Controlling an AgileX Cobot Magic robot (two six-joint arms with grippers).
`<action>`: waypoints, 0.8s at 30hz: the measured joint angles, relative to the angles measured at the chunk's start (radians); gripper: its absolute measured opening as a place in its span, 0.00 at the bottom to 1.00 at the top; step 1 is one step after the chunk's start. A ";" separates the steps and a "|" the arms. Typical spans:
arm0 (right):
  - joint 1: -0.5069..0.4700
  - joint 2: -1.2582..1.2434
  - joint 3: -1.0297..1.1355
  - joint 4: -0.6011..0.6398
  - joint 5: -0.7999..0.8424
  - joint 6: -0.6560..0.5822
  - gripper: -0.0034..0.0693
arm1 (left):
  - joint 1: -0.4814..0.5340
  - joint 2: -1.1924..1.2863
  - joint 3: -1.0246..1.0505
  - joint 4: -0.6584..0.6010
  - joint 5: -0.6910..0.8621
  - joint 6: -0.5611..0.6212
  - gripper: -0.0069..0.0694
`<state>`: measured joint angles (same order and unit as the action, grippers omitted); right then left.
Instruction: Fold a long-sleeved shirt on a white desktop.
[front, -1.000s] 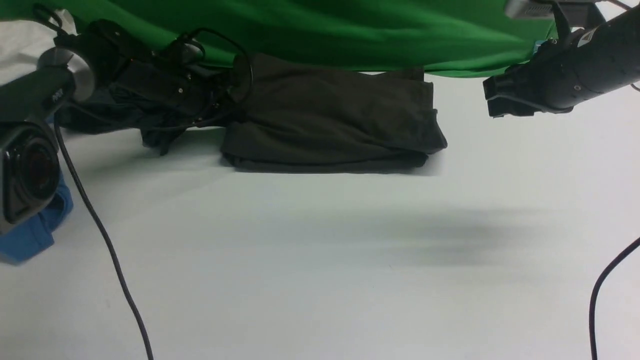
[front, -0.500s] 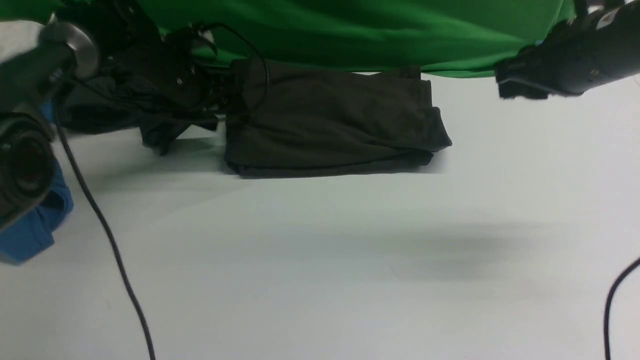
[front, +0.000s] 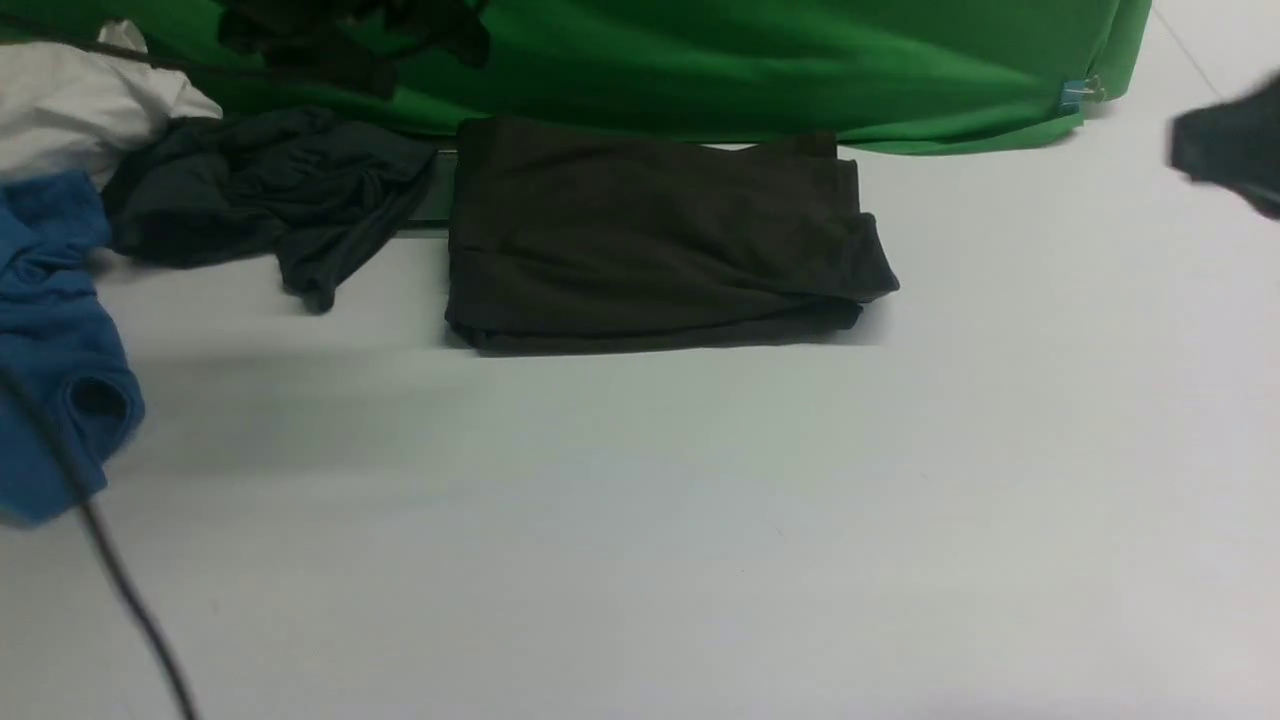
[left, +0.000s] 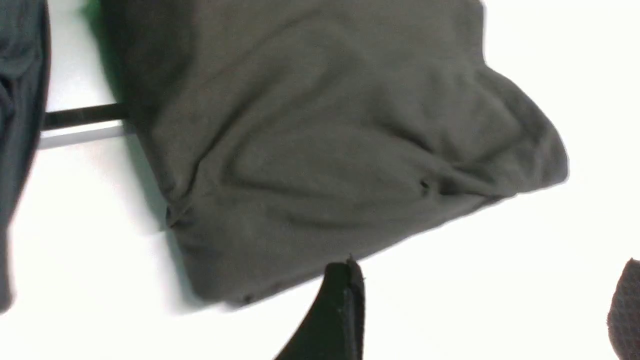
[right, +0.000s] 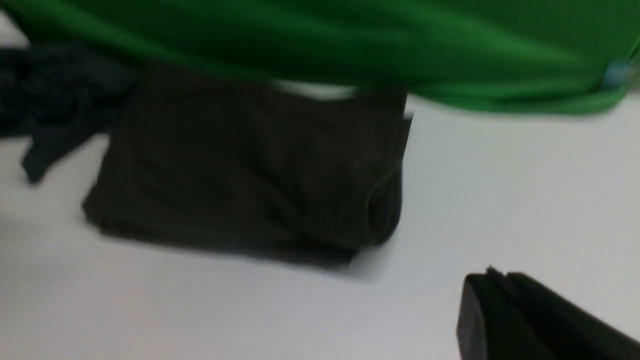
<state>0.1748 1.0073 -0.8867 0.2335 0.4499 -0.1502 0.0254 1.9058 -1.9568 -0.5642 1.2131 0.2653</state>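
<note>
Closest to us is the white desktop (front: 700, 560), bare and smooth. A thin black cable (front: 110, 580) runs across it, nearer to us than the long-sleeved shirt (front: 660, 240) and off to its left.

Going farther, we see a blue garment (front: 55, 340) well to the left of the shirt. The shirt itself lies flat on the desktop, folded into a neat dark block. Nothing is holding it.

Just left of the shirt is a crumpled dark teal-grey garment (front: 270, 190), close to it but not on it. A white cloth (front: 70, 100) lies farther left still. Right behind the shirt is a green cloth (front: 700, 60), and the shirt's back edge meets it.

Our left gripper (left: 480, 310) is high above the desktop by the shirt's far left corner, not touching it. Its two fingers (left: 340, 310) are wide apart and hold nothing.

Our right gripper (right: 492, 310) is well off to the right of the shirt, blurry and up in the air. Its fingers are pressed together with nothing between them.
</note>
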 joint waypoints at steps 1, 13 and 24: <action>0.000 -0.081 0.076 0.000 -0.075 -0.017 0.07 | 0.000 -0.078 0.050 0.018 0.000 0.012 0.99; 0.000 -0.632 0.583 0.001 -0.669 0.025 0.11 | 0.001 -0.805 0.752 0.038 -0.050 0.052 0.70; 0.000 -0.689 0.618 0.001 -0.693 0.036 0.20 | 0.001 -1.520 1.278 0.092 -0.081 0.059 0.11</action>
<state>0.1748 0.3187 -0.2687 0.2345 -0.2431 -0.1139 0.0266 0.3855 -0.6791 -0.4725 1.1319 0.3246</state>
